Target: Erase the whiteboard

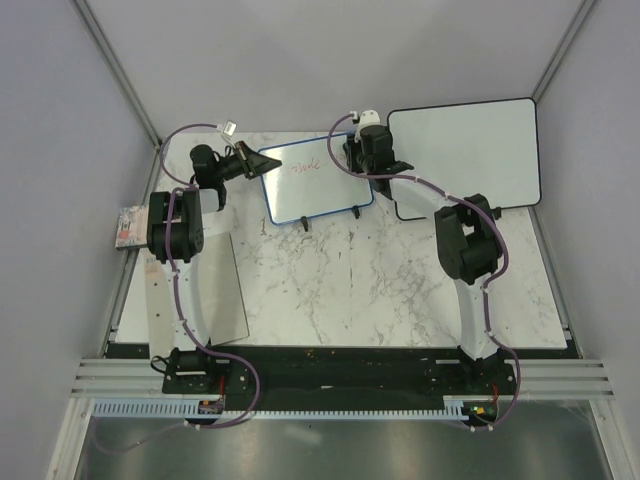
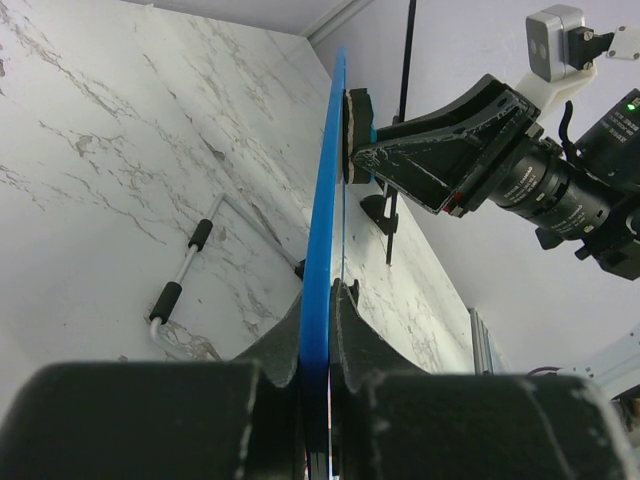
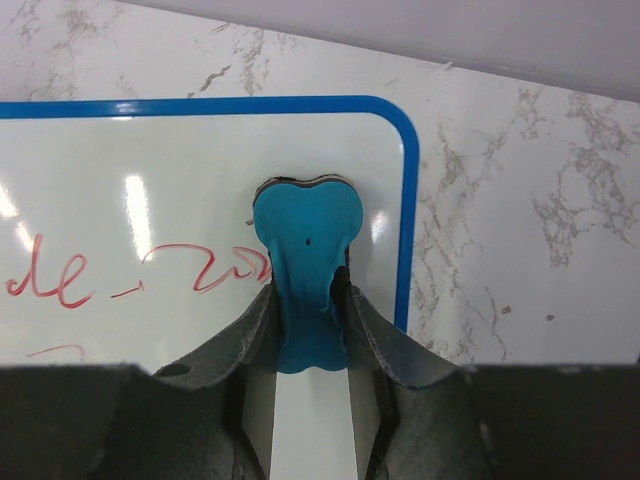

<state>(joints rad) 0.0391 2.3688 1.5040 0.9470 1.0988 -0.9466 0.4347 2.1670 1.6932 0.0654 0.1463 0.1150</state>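
Clamps the whiteboard (image 1: 315,185) by its left edge with the left gripper (image 1: 250,160), fingers (image 2: 345,330) pinched together on either side of the thin blue frame. Holds it stood up on its black feet (image 1: 305,225) at the far middle of the table (image 1: 380,290), face turned toward the arms. Grips a blue eraser (image 3: 305,225) in the right gripper (image 3: 305,300), jaws closed on its narrow lower part. Presses the eraser's pad against the board's face close to the right corner, just inside the frame. Shows red writing (image 3: 200,270) on the face, running up to the eraser's left side. Has a bigger black-framed board (image 1: 470,150) at the far right of the table, near the small one but apart from it. Has a pale sheet (image 1: 215,290) lying flat on the table's left side, beneath the left arm.
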